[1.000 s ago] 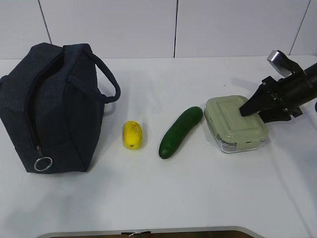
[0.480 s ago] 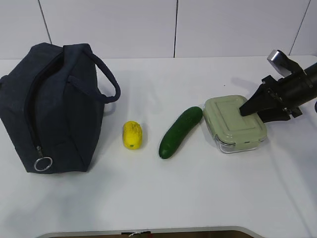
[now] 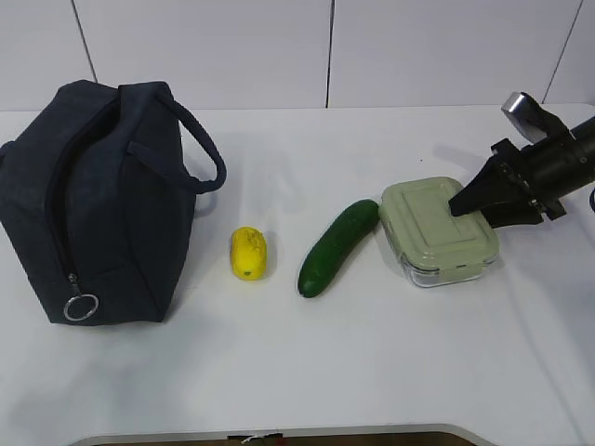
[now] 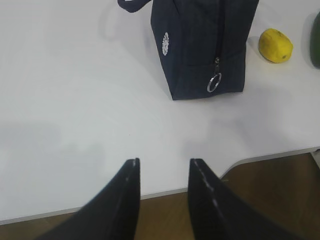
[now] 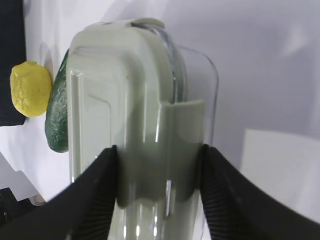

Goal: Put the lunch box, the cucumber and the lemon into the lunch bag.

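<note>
Bag [image 3: 93, 200] of dark navy fabric stands at the left of the white surface [image 3: 307, 372], zipper ring [image 3: 80, 307] hanging low. Left fingers [image 4: 162, 192], black and tapered, hover apart and empty near the surface's edge. Next come the yellow lemon [image 3: 249, 252] and the smooth green cucumber [image 3: 337, 247], whose tip is touching or nearly touching the box [image 3: 437, 229]. Right fingers [image 5: 157, 187] are clamped on the box's sage lid clasp over clear glass.
</note>
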